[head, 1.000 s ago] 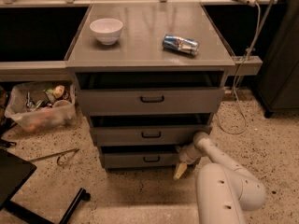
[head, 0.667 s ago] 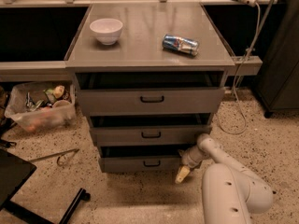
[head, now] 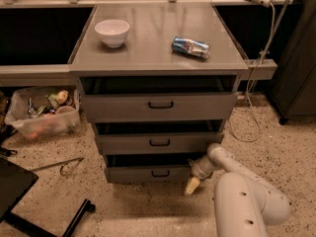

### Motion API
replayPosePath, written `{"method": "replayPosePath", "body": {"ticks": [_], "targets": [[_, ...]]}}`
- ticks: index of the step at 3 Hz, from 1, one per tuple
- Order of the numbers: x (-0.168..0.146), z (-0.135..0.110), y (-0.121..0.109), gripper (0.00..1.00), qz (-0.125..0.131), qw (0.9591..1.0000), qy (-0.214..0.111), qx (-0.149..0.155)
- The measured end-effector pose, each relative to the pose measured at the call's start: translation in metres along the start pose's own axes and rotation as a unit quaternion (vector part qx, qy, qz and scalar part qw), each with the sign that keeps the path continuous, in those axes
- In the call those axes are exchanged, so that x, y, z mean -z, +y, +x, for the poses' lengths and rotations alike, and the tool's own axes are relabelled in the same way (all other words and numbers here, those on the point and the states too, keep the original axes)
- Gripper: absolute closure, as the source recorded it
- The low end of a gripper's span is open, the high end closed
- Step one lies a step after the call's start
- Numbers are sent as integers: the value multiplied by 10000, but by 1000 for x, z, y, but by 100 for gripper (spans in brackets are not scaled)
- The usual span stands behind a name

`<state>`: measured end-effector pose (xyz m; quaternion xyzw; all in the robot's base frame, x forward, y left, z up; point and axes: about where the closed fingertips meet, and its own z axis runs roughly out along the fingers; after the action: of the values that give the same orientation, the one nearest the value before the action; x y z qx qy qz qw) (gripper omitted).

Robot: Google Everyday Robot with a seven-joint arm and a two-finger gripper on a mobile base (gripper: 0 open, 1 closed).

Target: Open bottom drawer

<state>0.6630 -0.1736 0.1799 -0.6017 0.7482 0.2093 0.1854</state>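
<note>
The bottom drawer [head: 148, 173] is the lowest grey front of the cabinet, with a small black loop handle [head: 160, 173]. It stands slightly pulled out, with a dark gap above it. My gripper [head: 192, 184] is at the drawer's lower right corner, close to the floor, its pale fingertips pointing down and to the left. It is to the right of the handle and not on it. My white arm [head: 242, 191] reaches in from the bottom right.
The middle drawer [head: 158, 143] and top drawer [head: 158, 105] are also slightly open. A white bowl [head: 112, 32] and a lying can [head: 190, 47] sit on the cabinet top. A clear bin of clutter [head: 42, 115] stands at left; a black chair base [head: 29, 206] is bottom left. A cable [head: 252, 117] hangs right.
My gripper has shifted slightly right and down along the bottom drawer's right corner. The bottom drawer has come out slightly further.
</note>
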Motion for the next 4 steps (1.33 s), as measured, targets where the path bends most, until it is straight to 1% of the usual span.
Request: {"method": "replayPosePath", "body": {"ticks": [1, 2, 3, 4], "targets": [[7, 17, 15, 0, 110, 9996, 231, -132], [5, 23, 39, 0, 49, 9994, 245, -237], [5, 23, 42, 0, 30, 9994, 250, -247], [-11, 11, 44, 0, -245, 9987, 435, -102]]}}
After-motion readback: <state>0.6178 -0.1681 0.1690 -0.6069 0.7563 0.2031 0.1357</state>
